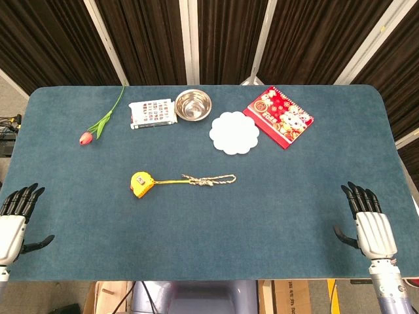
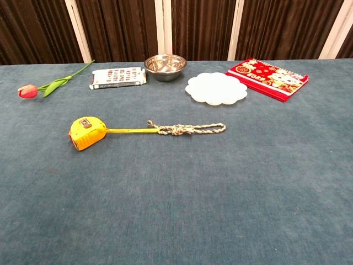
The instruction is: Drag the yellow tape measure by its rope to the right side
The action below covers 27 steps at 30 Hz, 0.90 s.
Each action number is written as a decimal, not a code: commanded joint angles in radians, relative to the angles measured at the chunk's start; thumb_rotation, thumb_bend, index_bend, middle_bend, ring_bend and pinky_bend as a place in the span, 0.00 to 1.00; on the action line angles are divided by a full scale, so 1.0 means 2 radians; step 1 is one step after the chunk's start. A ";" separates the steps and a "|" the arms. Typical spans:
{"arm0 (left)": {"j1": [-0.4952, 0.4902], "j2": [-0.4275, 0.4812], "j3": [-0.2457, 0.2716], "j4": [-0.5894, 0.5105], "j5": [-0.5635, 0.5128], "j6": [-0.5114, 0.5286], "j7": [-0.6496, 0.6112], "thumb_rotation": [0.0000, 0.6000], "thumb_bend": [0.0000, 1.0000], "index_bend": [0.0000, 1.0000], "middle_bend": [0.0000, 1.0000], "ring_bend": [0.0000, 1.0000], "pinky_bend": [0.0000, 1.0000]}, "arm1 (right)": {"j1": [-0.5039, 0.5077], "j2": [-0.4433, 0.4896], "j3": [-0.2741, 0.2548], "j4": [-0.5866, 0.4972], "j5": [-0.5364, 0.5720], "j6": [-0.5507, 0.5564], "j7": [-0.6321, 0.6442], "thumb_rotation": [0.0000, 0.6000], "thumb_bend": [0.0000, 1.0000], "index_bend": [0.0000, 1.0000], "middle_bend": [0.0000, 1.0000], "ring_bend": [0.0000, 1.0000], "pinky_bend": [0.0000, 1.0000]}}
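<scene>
The yellow tape measure (image 1: 141, 183) (image 2: 86, 133) lies left of the table's middle, with a short length of yellow tape pulled out to the right. A knotted rope loop (image 1: 209, 179) (image 2: 187, 129) is tied to the tape's end and stretches rightward on the blue cloth. My left hand (image 1: 16, 219) hovers at the near left edge, fingers spread, holding nothing. My right hand (image 1: 368, 221) hovers at the near right edge, fingers straight and apart, far from the rope. Neither hand shows in the chest view.
Along the back stand a red tulip (image 1: 98, 124), a small printed box (image 1: 152, 112), a steel bowl (image 1: 193, 104), a white scalloped plate (image 1: 234, 133) and a red decorated book (image 1: 279, 116). The blue tablecloth (image 1: 275, 216) covers the whole table.
</scene>
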 commanded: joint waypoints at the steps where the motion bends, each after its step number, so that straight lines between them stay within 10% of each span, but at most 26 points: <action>1: 0.000 0.001 0.000 -0.001 0.000 0.001 -0.001 1.00 0.00 0.00 0.00 0.00 0.00 | 0.004 -0.002 0.004 -0.005 -0.004 -0.007 -0.002 1.00 0.32 0.00 0.00 0.00 0.00; 12: 0.000 0.001 -0.001 -0.002 -0.001 -0.001 -0.003 1.00 0.00 0.00 0.00 0.00 0.00 | 0.065 -0.012 0.062 -0.062 0.010 -0.067 -0.034 1.00 0.32 0.00 0.00 0.00 0.00; 27: -0.001 0.005 0.002 -0.002 0.004 -0.004 -0.019 1.00 0.00 0.00 0.00 0.00 0.00 | 0.200 -0.130 0.135 -0.017 0.094 -0.179 -0.146 1.00 0.31 0.37 0.07 0.00 0.00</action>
